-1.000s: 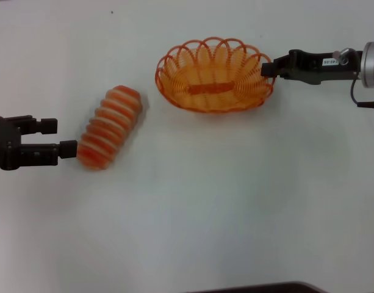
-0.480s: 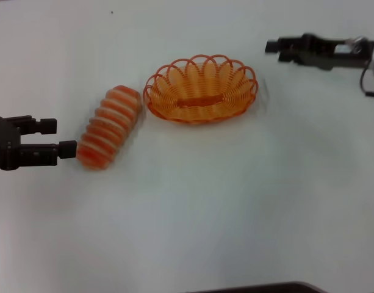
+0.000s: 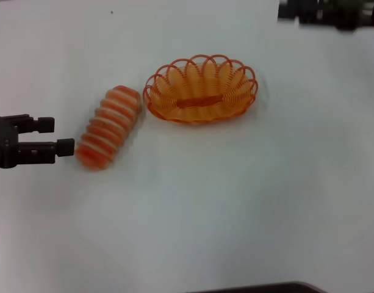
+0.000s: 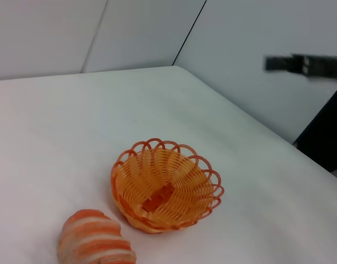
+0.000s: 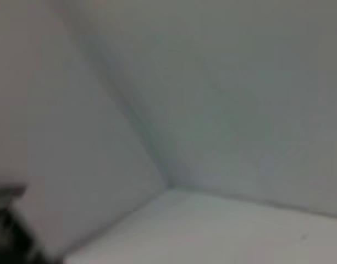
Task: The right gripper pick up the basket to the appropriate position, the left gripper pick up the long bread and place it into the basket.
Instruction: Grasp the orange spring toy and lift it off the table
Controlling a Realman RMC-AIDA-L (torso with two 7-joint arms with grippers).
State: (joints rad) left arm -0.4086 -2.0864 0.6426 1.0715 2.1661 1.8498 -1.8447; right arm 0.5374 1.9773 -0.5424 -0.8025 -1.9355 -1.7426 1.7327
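The orange wire basket (image 3: pixel 201 90) sits empty on the white table, right of centre. The long bread (image 3: pixel 108 127), ribbed in orange and cream, lies slanted just to its left, a small gap apart. My left gripper (image 3: pixel 57 135) is open and empty at the table's left side, its fingertips just short of the bread's near end. My right gripper (image 3: pixel 288 10) is at the far right back, blurred, well away from the basket. The left wrist view shows the basket (image 4: pixel 165 184), one end of the bread (image 4: pixel 94 243) and the right gripper (image 4: pixel 278 64) in the air beyond.
A white table (image 3: pixel 235 201) spreads around both objects. A dark edge (image 3: pixel 260 288) shows at the front. The right wrist view shows a wall corner (image 5: pixel 168 184), a strip of table and a dark blurred arm part at lower left.
The basket moved left toward the bread and now rests free. The right gripper left its rim and drew away toward the far right. The left gripper edged slightly back.
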